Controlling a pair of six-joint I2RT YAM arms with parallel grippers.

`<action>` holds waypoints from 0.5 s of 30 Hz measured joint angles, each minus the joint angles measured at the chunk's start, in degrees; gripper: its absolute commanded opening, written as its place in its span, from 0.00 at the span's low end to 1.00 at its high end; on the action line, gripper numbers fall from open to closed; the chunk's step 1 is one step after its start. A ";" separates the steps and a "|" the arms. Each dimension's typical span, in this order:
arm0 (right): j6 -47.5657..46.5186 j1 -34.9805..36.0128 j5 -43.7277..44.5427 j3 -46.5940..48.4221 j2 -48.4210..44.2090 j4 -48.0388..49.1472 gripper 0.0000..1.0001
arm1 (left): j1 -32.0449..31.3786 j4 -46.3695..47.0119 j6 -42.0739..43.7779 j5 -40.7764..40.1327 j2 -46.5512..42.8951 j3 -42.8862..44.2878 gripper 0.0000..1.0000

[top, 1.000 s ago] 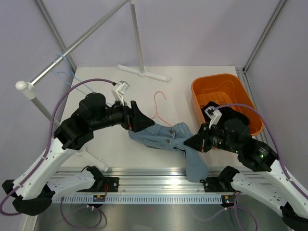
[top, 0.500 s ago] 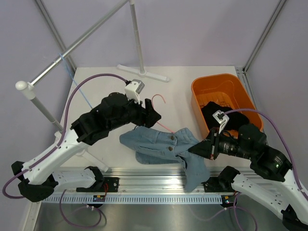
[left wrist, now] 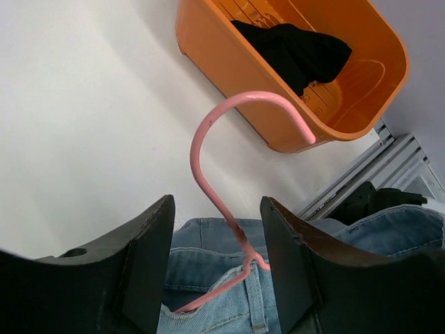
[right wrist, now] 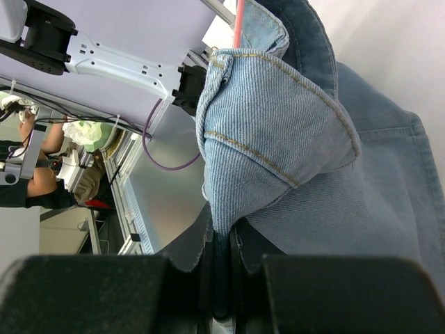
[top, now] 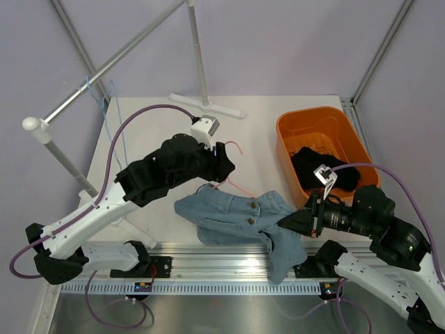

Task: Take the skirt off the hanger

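The blue denim skirt (top: 233, 219) is held up in the air above the white table near the front edge, one part hanging over the rail. The pink wire hanger (top: 229, 163) is still threaded in its waistband; its hook (left wrist: 229, 125) rises between my left fingers in the left wrist view. My left gripper (top: 224, 167) is open, its jaws on either side of the hanger neck without touching it. My right gripper (top: 292, 221) is shut on a fold of the skirt (right wrist: 271, 132) at its right side.
An orange basket (top: 327, 122) holding a black garment (top: 323, 167) stands at the right. A clothes rack stand (top: 207, 104) is at the back and a rail pole (top: 69, 104) runs along the left. The table's front rail (top: 222, 268) is below the skirt.
My left gripper has partly closed and moved right and back over the hanger hook. My right gripper has pulled the skirt's right side toward the front right.
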 measured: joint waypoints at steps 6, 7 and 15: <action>0.17 0.00 0.02 0.00 -0.22 0.02 0.00 | -1.36 0.33 -1.05 -0.04 0.09 -0.63 0.31; 0.17 0.00 0.04 0.00 -0.28 0.04 0.00 | -1.60 0.42 -1.29 0.00 0.22 -0.63 0.27; 0.28 0.04 0.74 -0.20 -1.16 -0.39 0.45 | -3.37 3.43 -5.20 -1.16 1.44 0.09 0.00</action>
